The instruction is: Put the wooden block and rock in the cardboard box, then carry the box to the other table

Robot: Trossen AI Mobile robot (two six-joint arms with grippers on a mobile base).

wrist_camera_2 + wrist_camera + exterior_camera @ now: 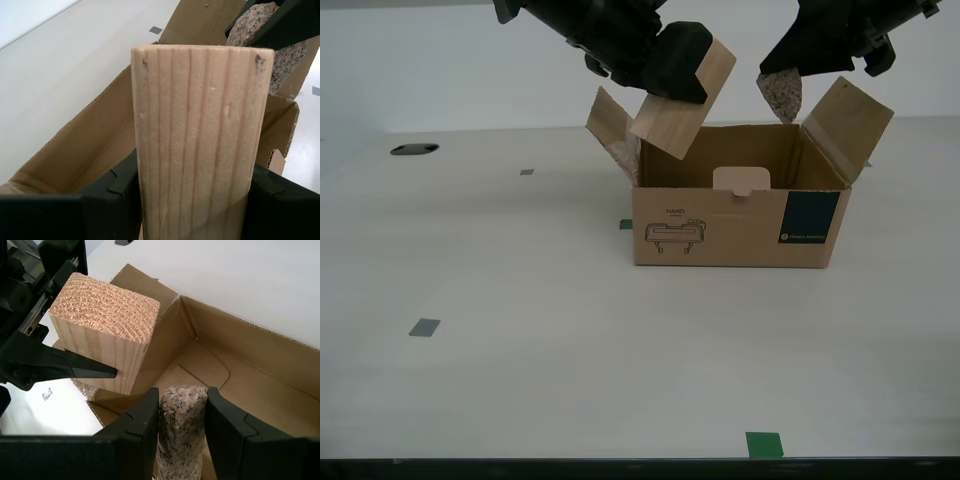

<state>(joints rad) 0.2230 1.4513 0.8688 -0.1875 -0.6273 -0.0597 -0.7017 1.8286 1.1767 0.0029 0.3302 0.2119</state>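
The cardboard box [740, 225] stands open on the table, flaps up, at the exterior view's centre right. My second gripper [682, 80] is shut on the wooden block [685, 105], which hangs tilted over the box's flap on the exterior view's left. In the second wrist view the block [202, 140] fills the space between the jaws of that gripper [195, 192]. My first gripper [788, 72] is shut on the rock [782, 95] above the box's opening toward the exterior view's right. The first wrist view shows the rock [181, 430] pinched over the box's bare floor [210, 365], with the block [107, 330] alongside.
A dark oval object [415, 150] lies at the table's back on the exterior view's left. Small grey marks [424, 327] and green tape squares [764, 444] dot the tabletop. The table's front edge runs along the bottom of the exterior view.
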